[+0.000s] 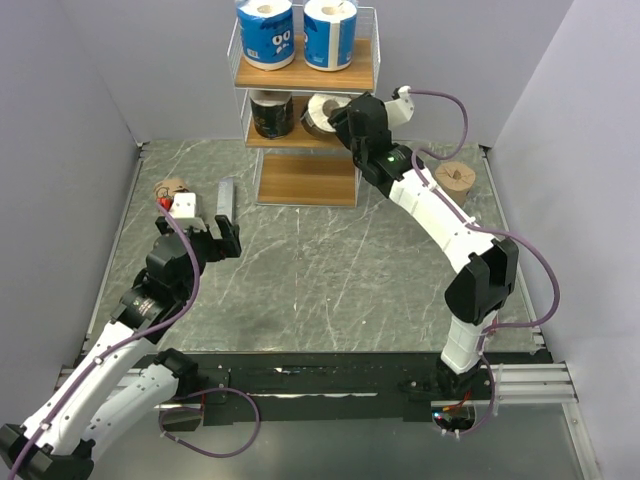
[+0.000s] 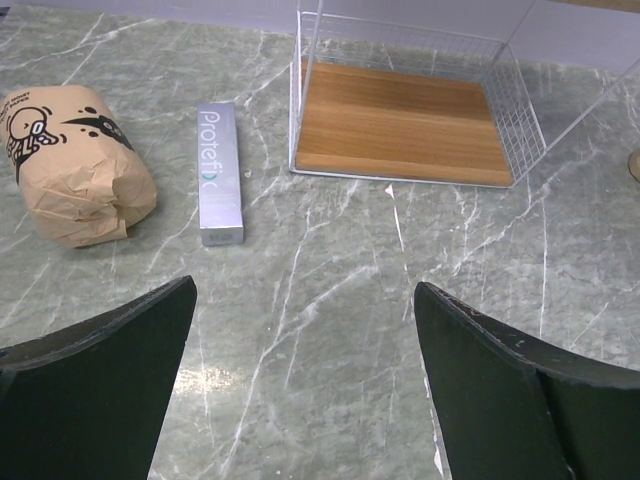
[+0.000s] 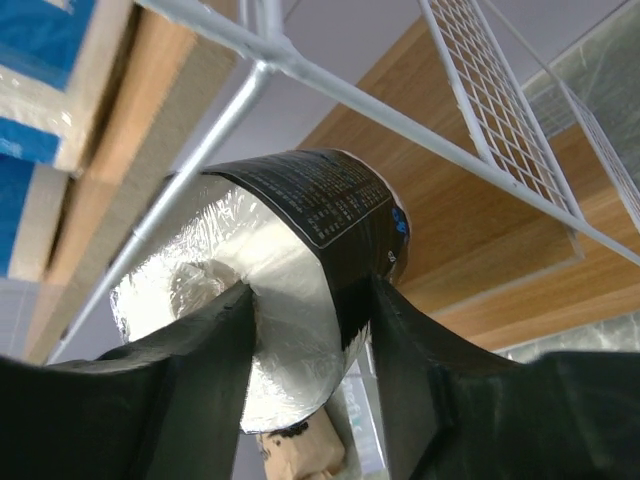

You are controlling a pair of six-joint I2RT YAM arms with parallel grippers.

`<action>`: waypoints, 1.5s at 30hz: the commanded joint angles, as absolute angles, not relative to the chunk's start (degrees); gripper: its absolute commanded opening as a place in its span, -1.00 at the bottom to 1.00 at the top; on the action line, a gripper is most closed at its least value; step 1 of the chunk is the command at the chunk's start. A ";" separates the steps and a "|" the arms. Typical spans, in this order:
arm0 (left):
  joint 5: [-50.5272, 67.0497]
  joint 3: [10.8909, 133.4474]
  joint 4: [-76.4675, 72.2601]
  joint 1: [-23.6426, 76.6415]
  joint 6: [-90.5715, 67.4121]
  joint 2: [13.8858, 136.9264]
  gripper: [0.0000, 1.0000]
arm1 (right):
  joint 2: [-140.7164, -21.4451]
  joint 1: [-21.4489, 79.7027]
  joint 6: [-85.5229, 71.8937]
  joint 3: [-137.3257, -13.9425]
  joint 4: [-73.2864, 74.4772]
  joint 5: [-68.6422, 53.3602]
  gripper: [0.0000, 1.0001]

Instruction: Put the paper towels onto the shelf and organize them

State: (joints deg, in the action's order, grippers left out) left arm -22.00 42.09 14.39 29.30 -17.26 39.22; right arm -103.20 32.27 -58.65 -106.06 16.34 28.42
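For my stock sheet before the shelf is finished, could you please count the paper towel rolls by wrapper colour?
Blue-and-white rolls: 2
Black rolls: 2
Tan kraft rolls: 1
Total: 5

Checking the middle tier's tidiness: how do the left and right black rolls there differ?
The left black roll stands upright, hole up; the right black roll is tipped, silvery end facing out. The left black roll stands free; the right black roll is at the right pincer, which is opening. Both are black-wrapped, at the shelf's middle tier.
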 commanded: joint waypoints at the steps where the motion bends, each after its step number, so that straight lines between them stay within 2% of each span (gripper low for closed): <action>1: -23.47 43.33 12.39 29.62 -17.49 38.06 0.93 | -103.45 32.78 -60.29 -111.09 12.92 32.87 0.18; 6: -23.29 43.33 12.39 29.71 -17.49 38.06 0.93 | -103.71 32.87 -60.55 -111.36 12.75 33.75 0.32; 10: -23.38 43.33 12.39 29.71 -17.49 38.14 0.93 | -103.27 32.87 -59.68 -110.48 11.61 33.31 0.32; 17: -23.47 43.33 12.30 29.71 -17.40 38.14 0.93 | -100.55 34.89 -48.28 -109.52 8.88 32.78 0.27; 28: -23.38 43.33 12.39 29.71 -17.49 38.23 0.93 | -95.28 38.05 -38.86 -105.29 11.15 37.18 0.42; 34: -23.64 43.33 12.30 29.71 -17.40 37.88 0.93 | -92.56 39.29 -35.15 -99.68 10.29 31.92 0.18; 38: -23.64 43.24 12.30 29.79 -17.40 37.79 0.93 | -92.37 39.46 -36.47 -93.88 7.74 25.77 -0.05; 45: -23.91 43.16 12.39 29.71 -17.32 37.97 0.93 | -95.00 39.46 -36.65 -92.02 0.97 23.02 -0.14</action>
